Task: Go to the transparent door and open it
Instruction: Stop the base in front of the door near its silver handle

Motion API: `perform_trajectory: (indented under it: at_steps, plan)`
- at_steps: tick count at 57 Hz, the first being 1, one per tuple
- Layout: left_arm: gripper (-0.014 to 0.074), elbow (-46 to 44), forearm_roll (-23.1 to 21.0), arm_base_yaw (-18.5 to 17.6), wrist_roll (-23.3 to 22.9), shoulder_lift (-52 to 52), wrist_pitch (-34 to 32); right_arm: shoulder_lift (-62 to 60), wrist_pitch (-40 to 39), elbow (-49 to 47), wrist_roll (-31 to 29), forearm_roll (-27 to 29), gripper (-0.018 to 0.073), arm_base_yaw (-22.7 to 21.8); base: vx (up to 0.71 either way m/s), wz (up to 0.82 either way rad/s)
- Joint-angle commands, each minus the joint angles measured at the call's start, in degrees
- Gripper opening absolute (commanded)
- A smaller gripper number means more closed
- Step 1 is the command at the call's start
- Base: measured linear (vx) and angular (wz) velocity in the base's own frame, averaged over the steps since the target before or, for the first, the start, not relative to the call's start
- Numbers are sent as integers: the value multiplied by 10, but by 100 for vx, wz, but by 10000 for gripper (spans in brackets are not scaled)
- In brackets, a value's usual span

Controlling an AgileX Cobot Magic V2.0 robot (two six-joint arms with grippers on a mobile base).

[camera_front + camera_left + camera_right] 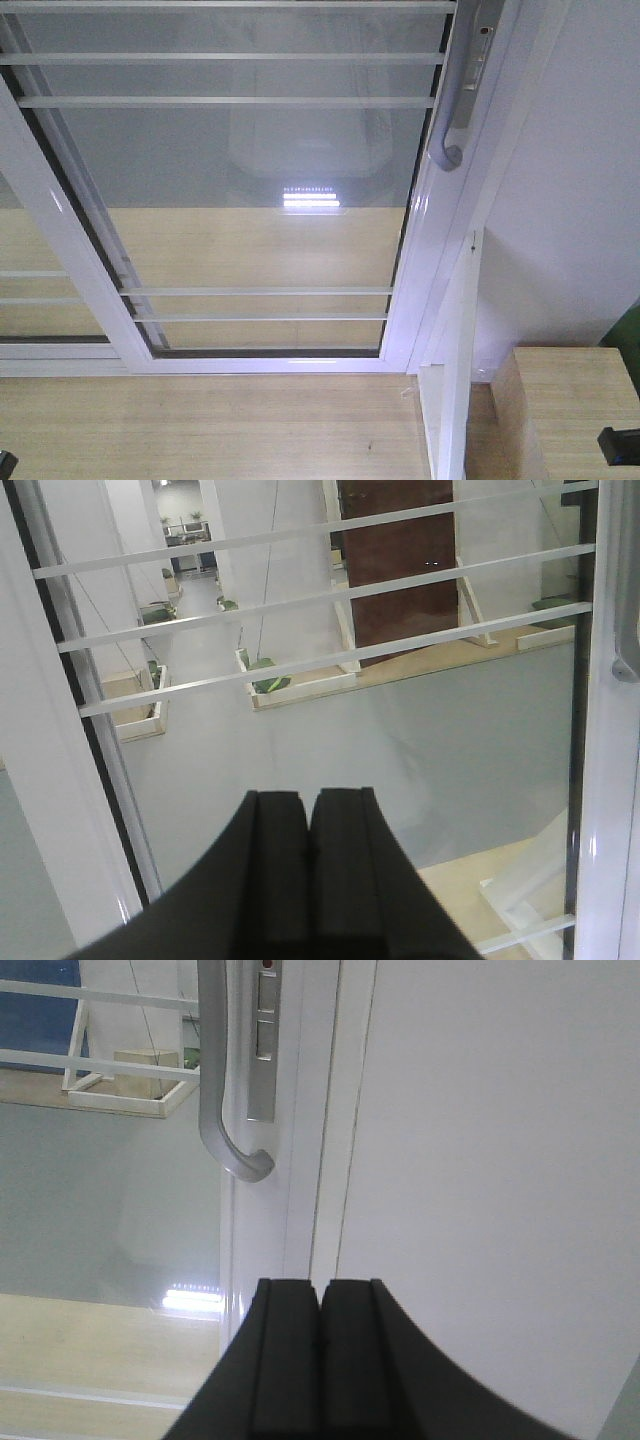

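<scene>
The transparent door [260, 180] fills the front view: clear glass in a white frame with paired thin white bars. Its curved silver-grey pull handle [455, 95] sits on the right stile, at the top right. The handle also shows in the right wrist view [225, 1090], above and left of my right gripper [320, 1285], which is shut and empty, facing the white frame. My left gripper [308, 798] is shut and empty, facing the glass [400, 730] left of the handle's stile [610, 730]. Neither gripper touches the door.
A handleless barred glass panel [40, 260] overlaps the door on the left. A plain white wall [570, 180] stands right of the frame. A light wooden box [570, 410] sits at bottom right beside a white post [455, 380]. Wooden floor [200, 430] lies in front.
</scene>
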Motion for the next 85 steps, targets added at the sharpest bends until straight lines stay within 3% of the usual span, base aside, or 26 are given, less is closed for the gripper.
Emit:
perform_trajectory:
  at_steps: [1,40,46,57,62,76,85]
  plan:
    - [-6,8,-5,2,-1,9,-37,-3,-45,1,-1,-5,1,-1,0,0]
    - [-6,8,-5,1,-1,9,-35,-3,-50,1,-3,-6,1,-2,0,0]
    - [-6,8,-5,1,-1,9,-35,-3,-90,1,-14,-7,1,-2,0,0]
    - [-6,8,-5,1,-1,9,-35,-3,-259,1,-7,-4,1,-2,0,0]
    - [-6,8,-5,1,-1,9,-35,-3,-298,0,-8,-4,1,-2,0,0]
    - [-6,8,-5,1,-1,9,-35,-3,-226,0,-6,-4,1,-2,0,0]
    - [-6,8,-5,1,-1,9,-35,-3,-238,0,-8,-4,1,-2,0,0]
